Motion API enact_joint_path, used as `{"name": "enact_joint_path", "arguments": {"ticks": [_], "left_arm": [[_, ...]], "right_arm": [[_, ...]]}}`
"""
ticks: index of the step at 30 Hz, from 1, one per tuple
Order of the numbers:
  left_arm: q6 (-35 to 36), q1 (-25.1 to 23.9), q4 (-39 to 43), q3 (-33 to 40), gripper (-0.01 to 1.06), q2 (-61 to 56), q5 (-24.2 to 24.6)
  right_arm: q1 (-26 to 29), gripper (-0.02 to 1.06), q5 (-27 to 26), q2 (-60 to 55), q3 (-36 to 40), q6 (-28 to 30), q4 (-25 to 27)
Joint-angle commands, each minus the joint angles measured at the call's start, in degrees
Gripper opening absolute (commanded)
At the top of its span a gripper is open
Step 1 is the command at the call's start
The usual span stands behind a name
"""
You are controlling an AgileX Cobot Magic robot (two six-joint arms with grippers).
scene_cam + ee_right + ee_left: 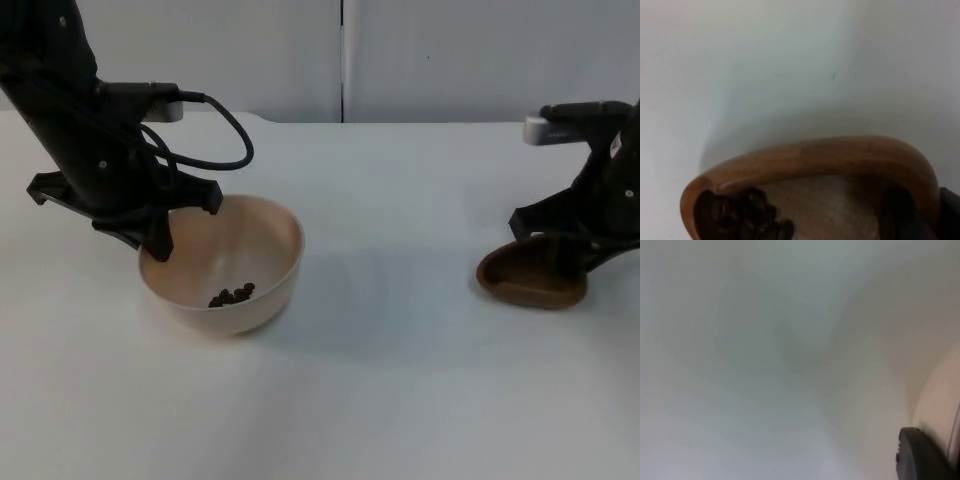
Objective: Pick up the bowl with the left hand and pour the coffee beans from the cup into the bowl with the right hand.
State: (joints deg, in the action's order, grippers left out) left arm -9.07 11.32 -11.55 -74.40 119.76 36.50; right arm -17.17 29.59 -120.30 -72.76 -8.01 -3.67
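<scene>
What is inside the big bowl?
A small heap of coffee beans lies at the bottom of the cream bowl. The left gripper sits over the bowl's rim and hides part of the inside there, so more beans could be behind it.

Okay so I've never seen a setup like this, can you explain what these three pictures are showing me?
It is a robot with two black arms at a white table. One picture looks down from a fixed camera above; the other two come from small cameras on each wrist. The left hand grips the rim of a beige bowl with a few coffee beans at its bottom. The right hand holds a brown wooden cup, one finger inside it. The right wrist picture shows that cup close up, with coffee beans in it. The left wrist picture shows the bowl's pale wall beside a black fingertip.
</scene>
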Motion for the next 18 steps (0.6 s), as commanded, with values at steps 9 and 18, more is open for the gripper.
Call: {"name": "enact_joint_path", "arguments": {"ticks": [9, 18], "left_arm": [[-0.7, 0.0, 0.1, 0.0, 0.19, 0.8, 0.2], [-0.7, 0.0, 0.0, 0.0, 0.60, 0.7, 0.3]], "right_arm": [[-0.2, 0.00, -1.1, -0.4, 0.3, -0.5, 0.4], [-0.2, 0.05, -1.0, -0.4, 0.3, -0.5, 0.8]]}}
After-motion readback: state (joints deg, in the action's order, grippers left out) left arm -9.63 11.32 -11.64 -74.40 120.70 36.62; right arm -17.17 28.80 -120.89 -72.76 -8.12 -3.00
